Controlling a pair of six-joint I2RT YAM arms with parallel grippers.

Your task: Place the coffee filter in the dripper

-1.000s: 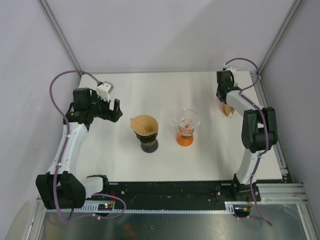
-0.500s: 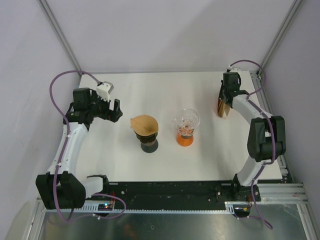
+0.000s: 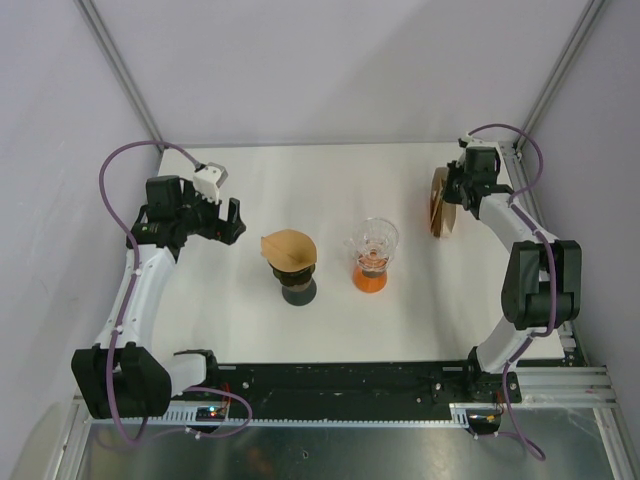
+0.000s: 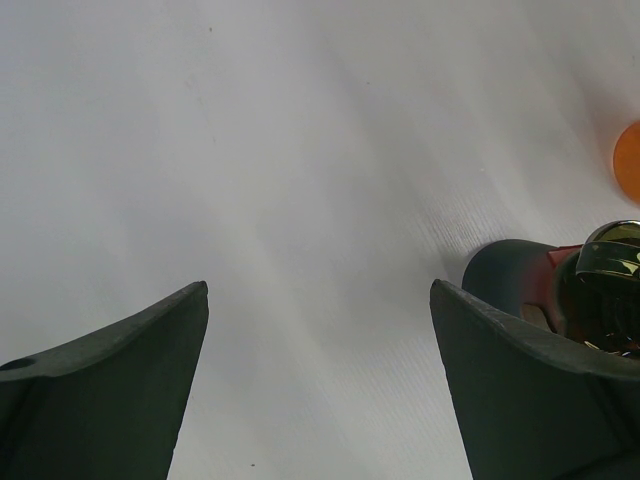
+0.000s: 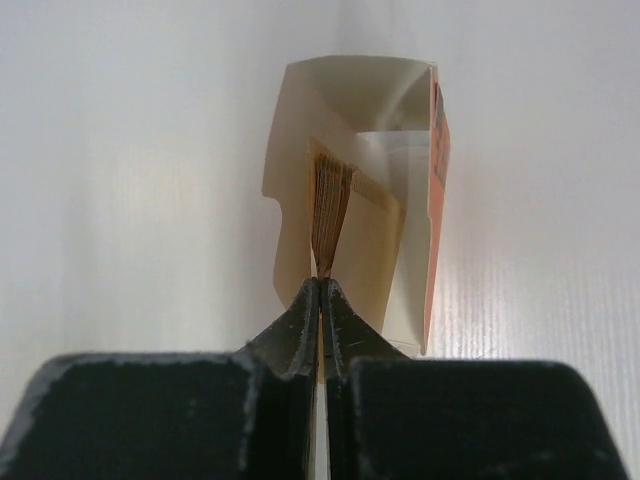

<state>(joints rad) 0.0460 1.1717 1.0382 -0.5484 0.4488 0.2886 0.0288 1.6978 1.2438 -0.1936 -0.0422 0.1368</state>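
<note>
The table [image 3: 330,320] is white and matt, with a fine ribbed grain up close. The right gripper [image 5: 320,285] has 2 fingers of matt black plastic, faintly grainy; the coffee filter [image 5: 328,205] at their tips is thin brown paper. Its box [image 5: 345,85] is plain cream card, matt, with 1 side printed orange. The dripper [image 3: 374,238] looks like clear, glossy glass on a smooth orange base [image 3: 370,279].

Brown coffee filter [image 5: 328,215], cream-and-orange box [image 5: 365,85], clear orange-based dripper [image 3: 373,250], white table [image 3: 330,180].
</note>
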